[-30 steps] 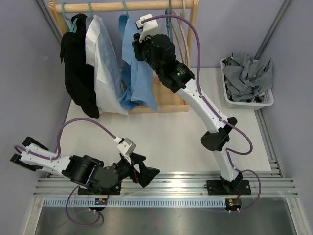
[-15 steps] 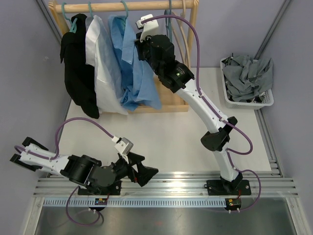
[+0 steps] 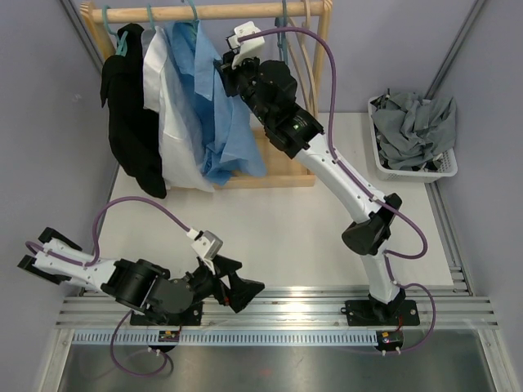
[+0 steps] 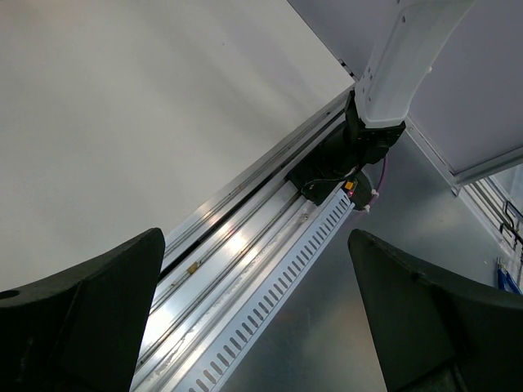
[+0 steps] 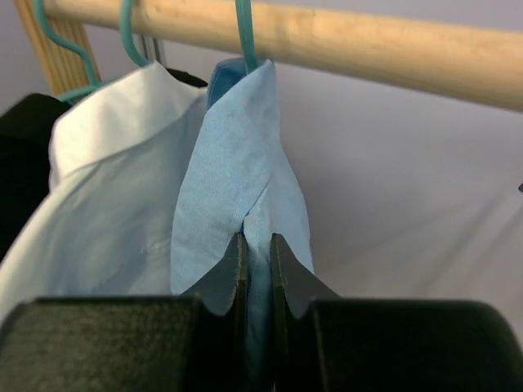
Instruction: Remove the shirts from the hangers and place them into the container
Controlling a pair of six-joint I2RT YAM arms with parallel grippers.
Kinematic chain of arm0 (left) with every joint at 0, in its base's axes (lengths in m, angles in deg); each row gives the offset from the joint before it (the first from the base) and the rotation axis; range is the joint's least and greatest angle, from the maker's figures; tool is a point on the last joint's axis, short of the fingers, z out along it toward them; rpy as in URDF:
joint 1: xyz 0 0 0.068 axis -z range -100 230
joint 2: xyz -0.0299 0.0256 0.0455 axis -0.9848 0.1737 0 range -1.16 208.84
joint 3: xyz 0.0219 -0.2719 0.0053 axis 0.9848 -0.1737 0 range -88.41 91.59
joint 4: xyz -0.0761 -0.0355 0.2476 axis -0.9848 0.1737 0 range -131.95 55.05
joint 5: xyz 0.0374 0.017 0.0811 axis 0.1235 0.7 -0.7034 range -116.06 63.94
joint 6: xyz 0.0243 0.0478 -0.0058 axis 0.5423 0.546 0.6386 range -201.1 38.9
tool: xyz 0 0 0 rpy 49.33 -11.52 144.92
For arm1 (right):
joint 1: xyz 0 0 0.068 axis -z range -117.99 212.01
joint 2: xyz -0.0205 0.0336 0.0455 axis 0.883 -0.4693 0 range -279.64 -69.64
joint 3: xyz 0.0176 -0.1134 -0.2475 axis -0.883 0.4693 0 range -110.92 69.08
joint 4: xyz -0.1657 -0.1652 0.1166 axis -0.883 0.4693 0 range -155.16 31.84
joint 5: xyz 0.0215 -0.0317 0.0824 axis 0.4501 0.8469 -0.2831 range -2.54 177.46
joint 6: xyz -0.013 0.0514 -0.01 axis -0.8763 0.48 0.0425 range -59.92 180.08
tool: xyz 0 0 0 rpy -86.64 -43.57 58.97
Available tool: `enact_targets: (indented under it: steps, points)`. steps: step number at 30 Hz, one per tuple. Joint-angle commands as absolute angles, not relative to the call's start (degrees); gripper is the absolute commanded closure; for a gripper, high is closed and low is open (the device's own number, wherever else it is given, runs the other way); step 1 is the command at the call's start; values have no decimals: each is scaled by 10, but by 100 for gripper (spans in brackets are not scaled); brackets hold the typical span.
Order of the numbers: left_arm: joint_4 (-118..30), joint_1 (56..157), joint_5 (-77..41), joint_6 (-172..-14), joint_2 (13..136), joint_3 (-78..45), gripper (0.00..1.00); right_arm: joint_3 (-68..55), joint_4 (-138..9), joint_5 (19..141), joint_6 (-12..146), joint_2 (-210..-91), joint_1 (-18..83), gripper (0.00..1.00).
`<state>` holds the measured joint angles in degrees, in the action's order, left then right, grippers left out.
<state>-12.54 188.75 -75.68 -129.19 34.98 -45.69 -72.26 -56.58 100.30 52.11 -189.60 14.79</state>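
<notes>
- Right wrist view, centre: the right claw (image 5: pixel 255 245) is clamped on a fold of the light blue shirt (image 5: pixel 237 163), just below its teal hanger (image 5: pixel 243 33).
- We judge it best to draw the shirt sideways off the hanger's shoulder, not straight down.
- The left claw (image 4: pixel 255 245) stands apart, empty, above the bench (image 4: pixel 122 98) edge.
- The container (image 3: pixel 441 170) sits at the overhead view's right edge.
- No writing seems legible.

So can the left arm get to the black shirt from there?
Probably yes. The left gripper, open, sits low at the near edge. The black shirt hangs at the rack's left end, with only bare table between them.
</notes>
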Motion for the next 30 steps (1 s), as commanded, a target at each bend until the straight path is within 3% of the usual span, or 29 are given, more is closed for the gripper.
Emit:
enact_targets:
  steps: [1,5,10,15,20,27,30]
  points:
    - [-153,1895,-784,-1307,350,-456,1,-787,-716,947,512,-1870,142,100]
    - [-146,1898,-791,-1311,347,-455,1,-799,-734,952,508,-1872,141,100]
    - [-139,1901,-798,-1310,339,-452,1,-722,-701,1014,487,-1805,133,100]
    - [-136,1901,-803,-1287,347,-433,1,-481,-706,1076,499,-1661,124,100]
    - [-129,1902,-817,-1242,371,-383,1,-352,-626,1123,525,-1524,108,100]
    - [-110,1902,-939,-1174,433,-272,1,-248,-531,1121,582,-1385,83,100]
    - [-159,1902,-1006,-1057,459,-227,1,-234,-457,1086,622,-1344,79,100]
